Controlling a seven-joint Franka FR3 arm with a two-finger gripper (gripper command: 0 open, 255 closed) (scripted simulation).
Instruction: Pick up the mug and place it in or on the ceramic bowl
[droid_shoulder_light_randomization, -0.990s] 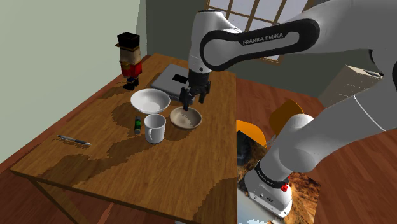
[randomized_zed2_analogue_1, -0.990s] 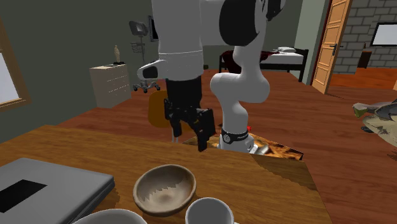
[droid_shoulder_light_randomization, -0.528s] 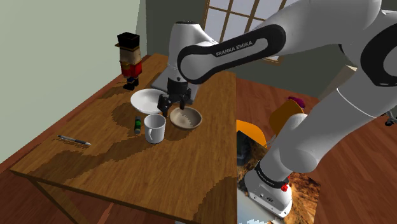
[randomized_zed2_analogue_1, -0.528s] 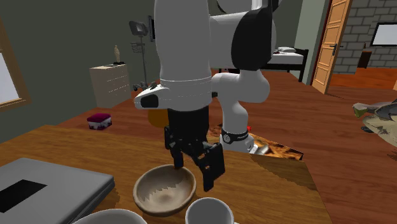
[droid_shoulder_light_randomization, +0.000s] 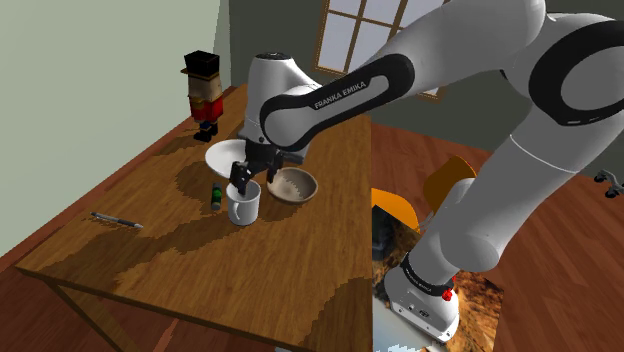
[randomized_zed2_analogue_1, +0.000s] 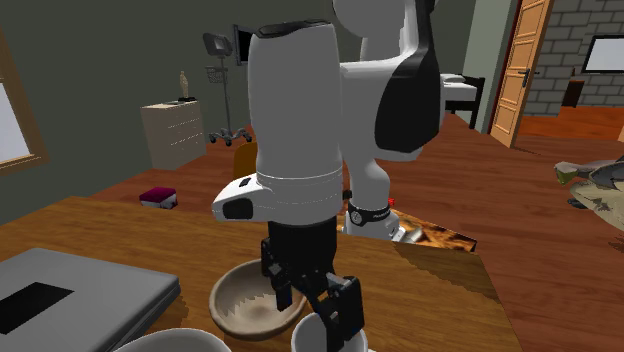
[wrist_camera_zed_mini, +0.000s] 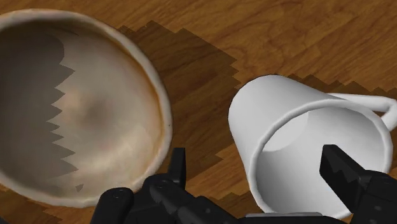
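**Black two-finger gripper (wrist_camera_zed_mini: 254, 159) hung open over plain white handled mug (wrist_camera_zed_mini: 299, 143)**

The fingers (wrist_camera_zed_mini: 177, 167) stood apart and clasped nothing. The mug stood upright on the brown wooden table (wrist_camera_zed_mini: 286, 32), its near wall between them. The round beige ceramic bowl (wrist_camera_zed_mini: 83, 108) lay just outside one finger.

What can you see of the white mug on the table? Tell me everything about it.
The mug is plain white, upright and empty, with a loop handle on the side away from the brownish bowl. It stands on the wooden table, close beside that bowl but apart from it. The open gripper hangs over its rim, one finger outside the wall and one over the mouth; no contact shows.
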